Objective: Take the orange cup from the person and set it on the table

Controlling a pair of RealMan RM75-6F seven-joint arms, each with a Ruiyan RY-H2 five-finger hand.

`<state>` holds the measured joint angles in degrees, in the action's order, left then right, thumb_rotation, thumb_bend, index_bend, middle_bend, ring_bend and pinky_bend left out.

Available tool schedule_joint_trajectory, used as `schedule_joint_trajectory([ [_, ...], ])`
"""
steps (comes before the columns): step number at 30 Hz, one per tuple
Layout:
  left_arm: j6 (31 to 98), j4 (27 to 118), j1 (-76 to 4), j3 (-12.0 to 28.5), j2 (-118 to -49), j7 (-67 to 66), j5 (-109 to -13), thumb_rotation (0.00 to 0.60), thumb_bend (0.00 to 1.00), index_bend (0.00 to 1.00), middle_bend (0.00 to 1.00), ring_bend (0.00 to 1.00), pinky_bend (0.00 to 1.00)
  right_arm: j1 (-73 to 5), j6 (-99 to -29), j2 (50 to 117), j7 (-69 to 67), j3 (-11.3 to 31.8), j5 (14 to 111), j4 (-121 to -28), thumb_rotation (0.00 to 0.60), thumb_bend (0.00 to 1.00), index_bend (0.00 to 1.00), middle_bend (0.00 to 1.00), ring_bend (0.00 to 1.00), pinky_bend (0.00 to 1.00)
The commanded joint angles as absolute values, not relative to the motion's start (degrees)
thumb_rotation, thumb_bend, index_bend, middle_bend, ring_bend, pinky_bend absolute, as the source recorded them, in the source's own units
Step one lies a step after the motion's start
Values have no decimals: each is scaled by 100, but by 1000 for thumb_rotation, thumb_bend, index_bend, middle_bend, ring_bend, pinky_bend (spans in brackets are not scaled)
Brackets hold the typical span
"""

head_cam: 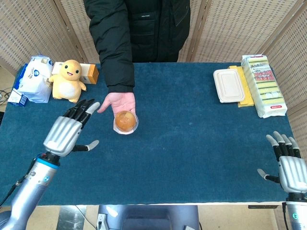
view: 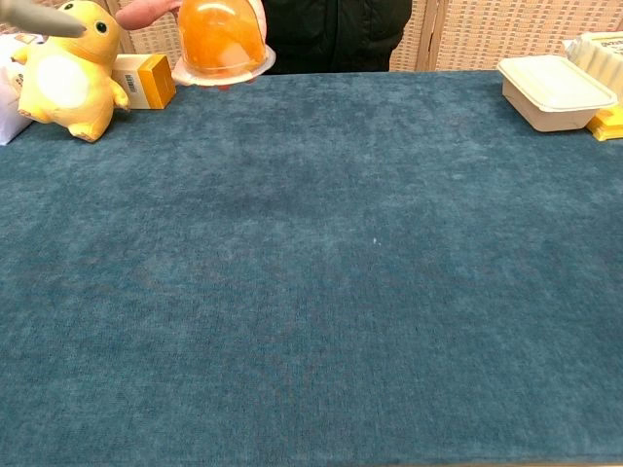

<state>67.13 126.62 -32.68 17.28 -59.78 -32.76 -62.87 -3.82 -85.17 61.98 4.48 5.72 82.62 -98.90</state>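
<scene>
A person in a black jacket stands behind the table and holds out the orange cup (head_cam: 125, 121) on an open palm (head_cam: 119, 101); the cup sits upside down on its pale lid. In the chest view the orange cup (view: 220, 37) hangs above the table's far edge. My left hand (head_cam: 68, 130) is raised with fingers spread, empty, just left of the cup and apart from it. Only one grey fingertip (view: 39, 17) of it shows in the chest view. My right hand (head_cam: 286, 165) rests open at the table's near right corner.
A yellow plush toy (head_cam: 68, 80), a small orange box (head_cam: 90, 74) and a white-blue bag (head_cam: 34, 78) stand at the far left. A lidded beige container (head_cam: 229, 86) and a sponge pack (head_cam: 263, 85) lie at the far right. Blue cloth (head_cam: 192, 143) covers the table.
</scene>
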Motion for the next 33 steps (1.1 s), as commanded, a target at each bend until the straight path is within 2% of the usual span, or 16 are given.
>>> schedule_joint_trajectory([
  [1, 6461, 12645, -4098, 2072, -6546, -3919, -5344, 600, 189, 0, 146, 116, 299, -388, -8506, 6195, 432, 569, 8262, -9880, 600, 95, 114, 48, 0, 0],
  [5, 6679, 12490, -4331, 1985, -6837, -4189, -5321, 600, 191, 0, 171, 136, 321, -390, -8510, 6196, 417, 574, 8257, -9874, 600, 95, 114, 48, 0, 0],
  [12, 6912, 12163, -4794, 1958, -7240, -4612, -4632, 600, 195, 11, 210, 163, 327, -393, -8506, 6195, 422, 567, 8262, -9877, 600, 95, 114, 48, 0, 0],
  [18, 7265, 11929, -4944, 1874, -7473, -4785, -4519, 600, 199, 158, 326, 247, 372, -403, -8481, 6182, 368, 599, 8194, -9849, 600, 96, 114, 48, 0, 0],
  [27, 7476, 11684, -5112, 1753, -7739, -4840, -4618, 600, 218, 445, 533, 419, 490, -431, -8435, 6199, 400, 606, 8157, -9831, 600, 96, 114, 49, 0, 0],
  [29, 7572, 11650, -5132, 1723, -7807, -4874, -4688, 600, 224, 494, 570, 453, 514, -424, -8442, 6199, 393, 599, 8161, -9829, 600, 96, 114, 48, 0, 0],
  [33, 7702, 11681, -5118, 1677, -7834, -4850, -4864, 600, 231, 522, 597, 477, 534, -416, -8462, 6186, 354, 612, 8150, -9824, 600, 96, 114, 48, 0, 0],
])
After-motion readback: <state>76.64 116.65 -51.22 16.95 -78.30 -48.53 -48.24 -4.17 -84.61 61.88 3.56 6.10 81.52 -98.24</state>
